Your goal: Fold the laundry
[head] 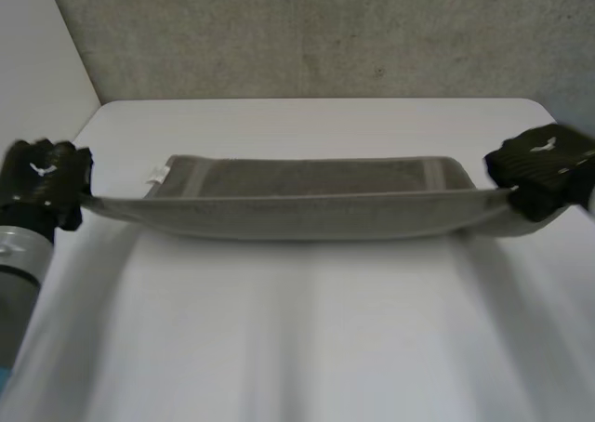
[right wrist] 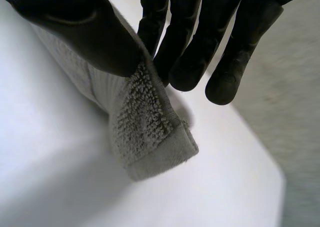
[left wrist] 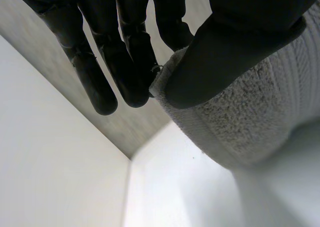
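The grey towel (head: 307, 213) lies with its long axis running side to side across the white table (head: 307, 348), strung between the two hands. Its near long edge is lifted and sags a little in the middle, while its far part rests flat on the tabletop, a small white label (head: 158, 173) showing at the far left corner.

The left hand (head: 45, 182) has the near left corner. In the left wrist view its thumb presses the hemmed cloth against straight fingers (left wrist: 127, 72) — a pinch rather than a fist. The right hand (head: 544, 171) holds the near right corner the same way, and in the right wrist view a tongue of pile and flat hem sticks out just past where the thumb meets the fingers (right wrist: 190, 62).

Each hand sits at its own end of the towel, so neither is nearer. From either hand the cloth's body lies inward and away from the robot, toward the grey wall (head: 325, 32) behind the table.

My reading is that the coming move carries the held edge forward over the flat part to halve the towel across its short way. That turns on one thing — the lifted edge running parallel to the far edge, with both hands level. The slack in the middle could land first and leave a wrinkle.
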